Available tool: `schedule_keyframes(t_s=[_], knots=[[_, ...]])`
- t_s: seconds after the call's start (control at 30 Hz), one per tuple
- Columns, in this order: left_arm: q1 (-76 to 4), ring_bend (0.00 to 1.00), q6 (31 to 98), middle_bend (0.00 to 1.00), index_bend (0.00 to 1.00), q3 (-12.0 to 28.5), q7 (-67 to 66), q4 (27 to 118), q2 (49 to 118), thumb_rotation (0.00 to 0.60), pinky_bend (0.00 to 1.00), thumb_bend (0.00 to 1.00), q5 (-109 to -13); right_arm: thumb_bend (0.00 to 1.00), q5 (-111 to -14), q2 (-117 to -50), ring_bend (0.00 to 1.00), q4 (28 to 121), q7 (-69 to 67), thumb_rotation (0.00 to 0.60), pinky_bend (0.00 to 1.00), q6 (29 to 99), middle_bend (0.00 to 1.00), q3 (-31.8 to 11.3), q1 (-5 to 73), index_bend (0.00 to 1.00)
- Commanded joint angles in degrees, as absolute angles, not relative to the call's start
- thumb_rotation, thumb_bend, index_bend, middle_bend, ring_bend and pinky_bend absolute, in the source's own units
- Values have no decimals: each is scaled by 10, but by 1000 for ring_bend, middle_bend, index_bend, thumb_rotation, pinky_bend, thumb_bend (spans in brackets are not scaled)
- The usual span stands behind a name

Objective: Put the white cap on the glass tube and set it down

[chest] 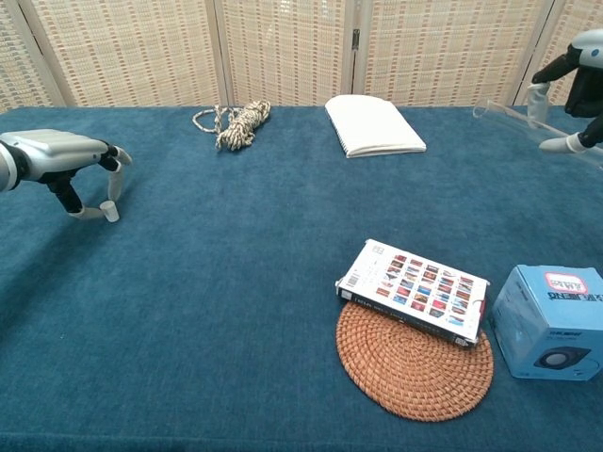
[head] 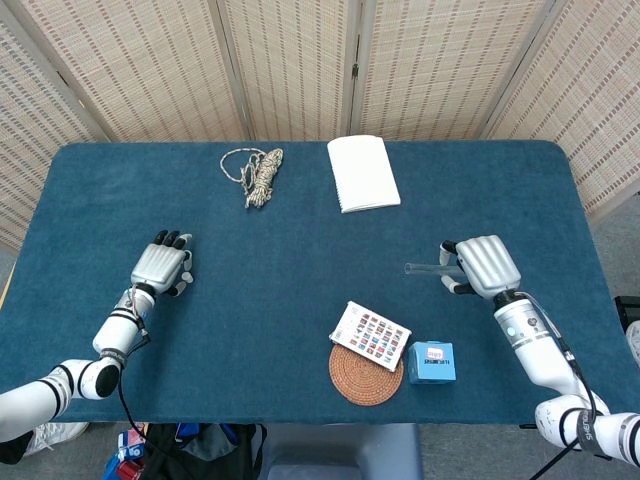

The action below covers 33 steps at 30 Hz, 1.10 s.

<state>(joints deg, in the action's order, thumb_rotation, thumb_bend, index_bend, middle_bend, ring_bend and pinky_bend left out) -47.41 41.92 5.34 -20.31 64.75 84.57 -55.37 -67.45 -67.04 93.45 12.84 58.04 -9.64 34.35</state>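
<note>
The small white cap (chest: 111, 211) stands on the blue table at the left. My left hand (chest: 57, 160) hovers low over it, thumb and one finger reaching down close on either side, and the cap still rests on the cloth. In the head view the left hand (head: 162, 265) hides the cap. My right hand (head: 482, 264) holds the clear glass tube (head: 425, 268) roughly level above the table, with its open end pointing left. The chest view shows the tube (chest: 509, 115) sticking out of the right hand (chest: 582, 85) at the right edge.
A coiled rope (head: 258, 175) and a white notebook (head: 362, 173) lie at the back. Near the front edge a small book (head: 370, 335) leans on a round woven coaster (head: 362, 380), beside a blue box (head: 431, 361). Woven screens stand behind the table.
</note>
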Motion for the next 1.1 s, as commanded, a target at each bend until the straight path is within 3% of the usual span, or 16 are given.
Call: schedule_keyframes(t_s=[0.03, 1.1], knots=[[-474, 0, 418, 0, 439, 54, -201, 647, 846, 600, 0, 300, -555, 832, -675, -671, 1000, 934, 128, 600, 1000, 580, 1000, -96, 344, 817], [-476, 0, 402, 0, 456, 62, -202, 638, 852, 600, 0, 333, -547, 832, -671, -671, 1000, 931, 127, 600, 1000, 578, 1000, -96, 344, 827]])
